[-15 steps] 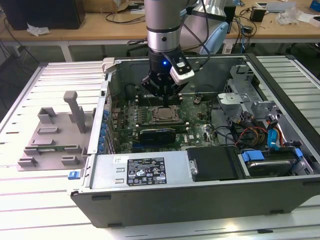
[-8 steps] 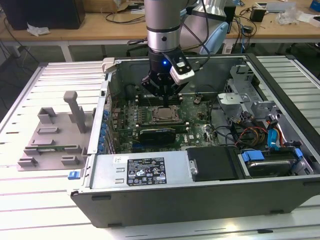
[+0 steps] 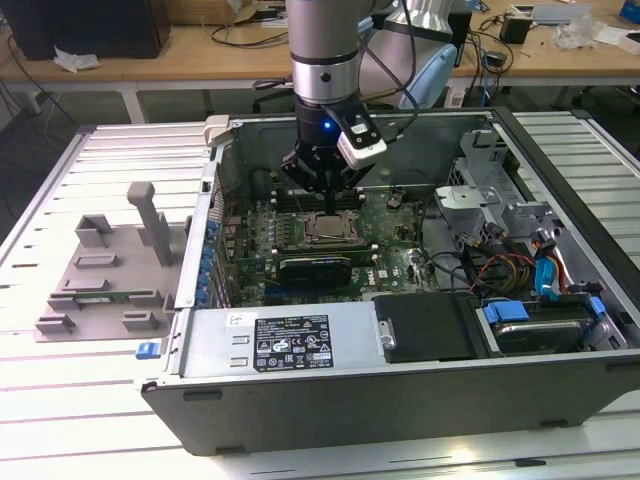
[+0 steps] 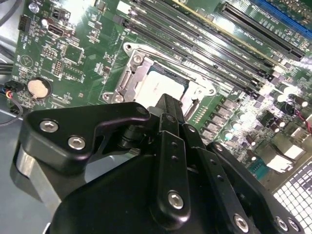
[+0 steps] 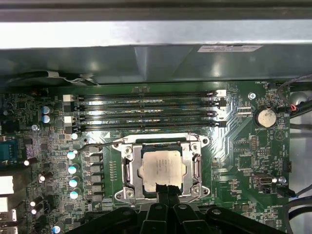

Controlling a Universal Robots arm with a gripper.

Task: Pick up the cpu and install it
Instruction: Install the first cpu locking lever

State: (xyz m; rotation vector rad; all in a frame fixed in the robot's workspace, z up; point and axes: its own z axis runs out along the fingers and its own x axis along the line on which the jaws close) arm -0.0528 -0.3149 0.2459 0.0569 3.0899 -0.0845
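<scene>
cpu (image 5: 161,168) seated flat in motherboard socket (image 5: 127,168); jaws pressed together, tips at its edge.

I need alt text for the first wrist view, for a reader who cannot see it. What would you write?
The silver-topped cpu lies flat in its metal socket frame on a green motherboard, and the black tool reaches to one edge of it. Four long memory slots run beside the socket, with a grey case wall beyond them.

Pale slatted metal table (image 3: 70,410), open PC case (image 3: 400,395) lying on its side at ctr, grey plastic fixture (image 3: 100,270) w/ upright posts beside it, exterior view's left.
</scene>
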